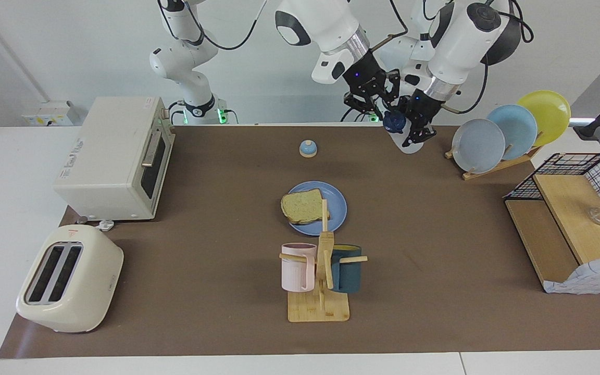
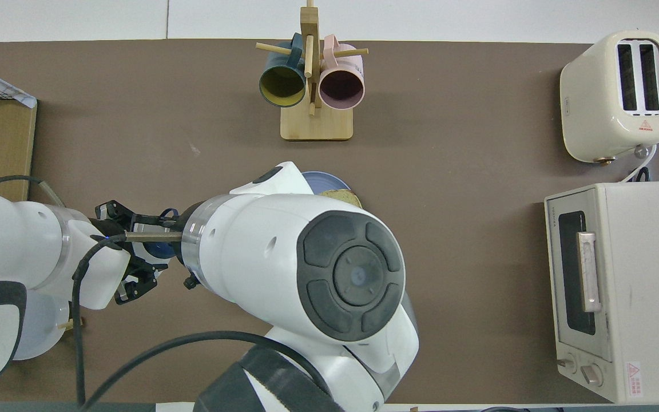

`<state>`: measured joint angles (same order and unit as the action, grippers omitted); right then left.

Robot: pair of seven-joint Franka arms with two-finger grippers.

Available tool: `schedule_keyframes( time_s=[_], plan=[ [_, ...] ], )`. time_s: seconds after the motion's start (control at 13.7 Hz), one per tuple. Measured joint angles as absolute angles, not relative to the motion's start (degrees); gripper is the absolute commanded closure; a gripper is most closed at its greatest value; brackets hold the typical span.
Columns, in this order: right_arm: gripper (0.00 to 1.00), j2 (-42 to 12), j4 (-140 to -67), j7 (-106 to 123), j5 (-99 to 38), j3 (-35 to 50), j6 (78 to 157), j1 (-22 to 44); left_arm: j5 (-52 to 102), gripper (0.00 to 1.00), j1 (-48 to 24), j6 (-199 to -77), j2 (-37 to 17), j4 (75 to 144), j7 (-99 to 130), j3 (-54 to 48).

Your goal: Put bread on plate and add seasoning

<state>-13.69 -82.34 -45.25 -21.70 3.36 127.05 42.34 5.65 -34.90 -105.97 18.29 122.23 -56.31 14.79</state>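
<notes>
The bread [image 1: 302, 207] lies flat on the medium-blue plate [image 1: 337, 211] in the middle of the table; both are mostly hidden under the right arm in the overhead view. The seasoning bottle [image 1: 409, 146], translucent white with a navy cap [image 1: 395, 121], is held tilted in the air over the table's middle from front to back, toward the left arm's end. My left gripper [image 1: 419, 133] is shut on the bottle's body. My right gripper [image 1: 386, 109] reaches across and is at the cap. The cap also shows in the overhead view [image 2: 158, 250].
A blue-domed bell [image 1: 308, 149] sits nearer to the robots than the plate. A mug tree [image 1: 321, 271] with two mugs stands farther out. A toaster oven [image 1: 117, 156] and toaster [image 1: 71, 278] are at the right arm's end; a plate rack [image 1: 508, 130] and wire shelf [image 1: 571, 208] are at the left arm's end.
</notes>
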Motion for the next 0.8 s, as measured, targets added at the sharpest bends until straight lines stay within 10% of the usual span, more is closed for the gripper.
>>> schedule_keyframes(
  time_s=[0.58, 0.8],
  plan=[
    [0.77, -13.7, -82.3, -45.2, -21.7, 3.4, 127.0, 42.3, 5.6, 1.0, -34.9, -106.0, 18.3, 122.2, -56.3, 14.8],
    [1.0, -13.8, -82.3, -45.2, -21.7, 3.4, 127.1, 42.3, 5.6, 1.0, -34.9, -106.1, 18.3, 122.2, -56.3, 14.8]
  ],
)
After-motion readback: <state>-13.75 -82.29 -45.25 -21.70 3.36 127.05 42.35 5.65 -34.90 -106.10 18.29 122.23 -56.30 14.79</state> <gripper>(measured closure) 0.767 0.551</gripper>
